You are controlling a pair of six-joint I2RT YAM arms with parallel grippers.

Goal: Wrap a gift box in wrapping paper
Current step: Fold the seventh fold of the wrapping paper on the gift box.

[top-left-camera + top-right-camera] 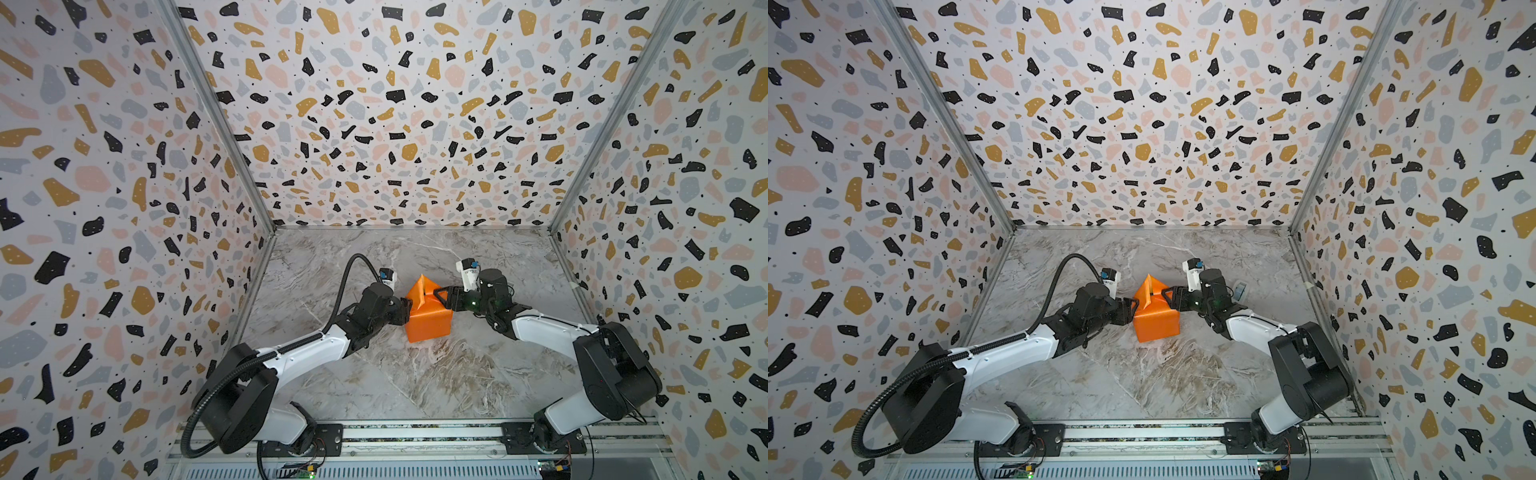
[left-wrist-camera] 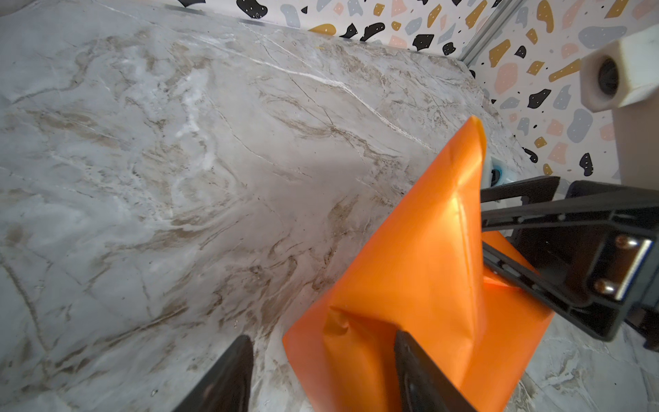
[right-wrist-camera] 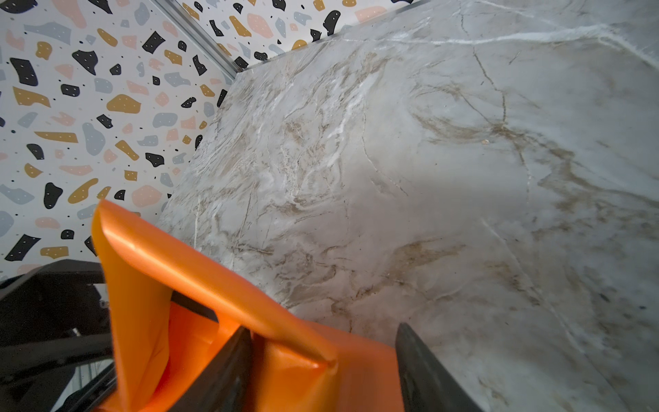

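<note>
The wrapping paper (image 1: 430, 322) shows its orange face, folded into a blocky parcel on the marble table (image 1: 415, 386). The gift box is hidden inside it. A pointed flap (image 1: 420, 286) stands up at the parcel's far end, also seen in both wrist views (image 2: 453, 199) (image 3: 142, 257). My left gripper (image 1: 405, 311) (image 2: 322, 335) is open at the parcel's left corner: one finger (image 2: 417, 367) lies against the paper, the other (image 2: 228, 374) over bare marble. My right gripper (image 1: 440, 296) (image 3: 322, 326) is open and straddles the parcel's far right corner, with paper between its fingers.
Speckled walls (image 1: 124, 208) close in the table on three sides. A metal rail (image 1: 415, 432) with both arm bases runs along the near edge. A small white and blue item (image 1: 1240, 290) sits near the right wall, behind the right arm.
</note>
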